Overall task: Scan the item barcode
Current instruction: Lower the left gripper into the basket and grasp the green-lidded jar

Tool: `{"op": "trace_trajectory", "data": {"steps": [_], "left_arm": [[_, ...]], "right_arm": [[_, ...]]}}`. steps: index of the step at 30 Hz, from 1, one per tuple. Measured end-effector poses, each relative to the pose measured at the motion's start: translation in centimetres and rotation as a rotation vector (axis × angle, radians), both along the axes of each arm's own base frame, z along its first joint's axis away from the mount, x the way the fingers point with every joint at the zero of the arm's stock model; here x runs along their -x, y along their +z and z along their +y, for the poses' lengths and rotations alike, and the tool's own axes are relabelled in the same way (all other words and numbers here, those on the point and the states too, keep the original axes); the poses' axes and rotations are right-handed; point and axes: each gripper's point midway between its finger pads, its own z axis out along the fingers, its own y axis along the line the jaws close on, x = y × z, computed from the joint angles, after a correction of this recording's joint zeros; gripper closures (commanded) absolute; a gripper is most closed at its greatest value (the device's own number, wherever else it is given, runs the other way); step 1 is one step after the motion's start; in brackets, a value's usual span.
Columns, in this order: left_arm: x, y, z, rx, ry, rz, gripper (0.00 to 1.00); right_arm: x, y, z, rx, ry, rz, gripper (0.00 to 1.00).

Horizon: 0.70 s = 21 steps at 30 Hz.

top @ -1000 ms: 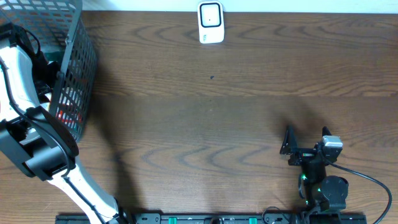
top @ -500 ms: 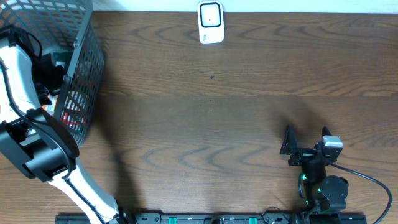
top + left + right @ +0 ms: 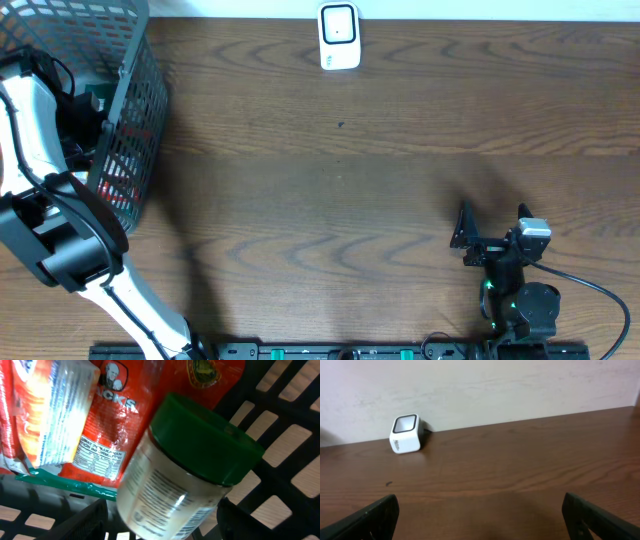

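The jar (image 3: 182, 477) lay slanted inside the left claw (image 3: 167, 520); grip unclear. The right claw (image 3: 482, 517) gaped empty, well apart.

Wood table (image 3: 350, 200): black mesh basket (image 3: 130, 130) left, white scanner (image 3: 339, 37) back.

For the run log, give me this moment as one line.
left claw: around green-lidded jar in basket, grip unclear | right claw: open, empty | scanner: no item at it
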Motion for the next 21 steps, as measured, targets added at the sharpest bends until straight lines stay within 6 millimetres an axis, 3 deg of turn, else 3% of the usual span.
{"op": "trace_trajectory", "data": {"steps": [11, 21], "left_arm": [[-1.1, -0.6, 1.5, -0.015, 0.124, -0.069, 0.32], [-0.6, -0.6, 2.1, -0.004, 0.214, -0.061, 0.31]], "right_arm": [[0.0, 0.0, 0.0, 0.0, 0.0, 0.0, 0.01], [0.0, 0.0, 0.0, 0.0, 0.0, 0.0, 0.01]]}}
